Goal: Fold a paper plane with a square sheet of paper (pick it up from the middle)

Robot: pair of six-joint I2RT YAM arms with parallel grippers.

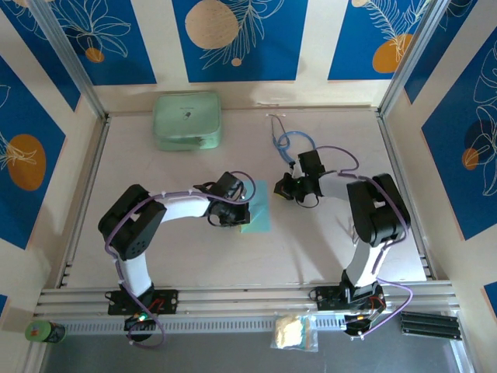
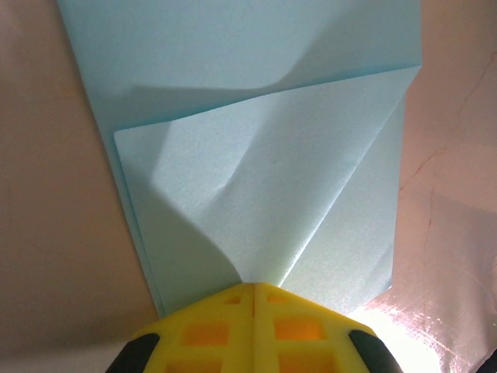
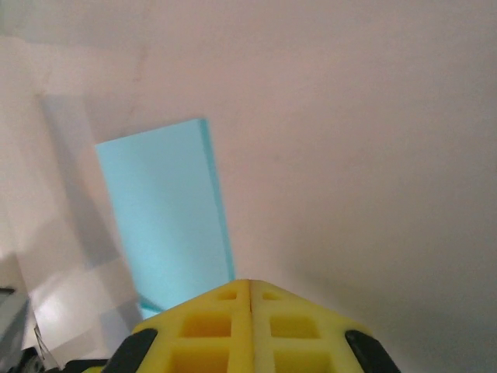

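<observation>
Table (image 1: 194, 256): pale off-white surface, framed by metal rails at the sides and near edge. We count three things lying directly on it.

1. Light-blue sheet of paper (image 1: 258, 208), near the centre, folded into a narrow rectangle. From the left wrist we see one flap turned over on a diagonal. It sits slightly raised and casts a shadow on the layer below.
2. Mint-green rounded case (image 1: 186, 120), flat, near the far edge, left of centre.
3. Blue-tubed stethoscope (image 1: 289, 141), far side, right of centre, tubing looped.

All three lie well apart from one another.
</observation>
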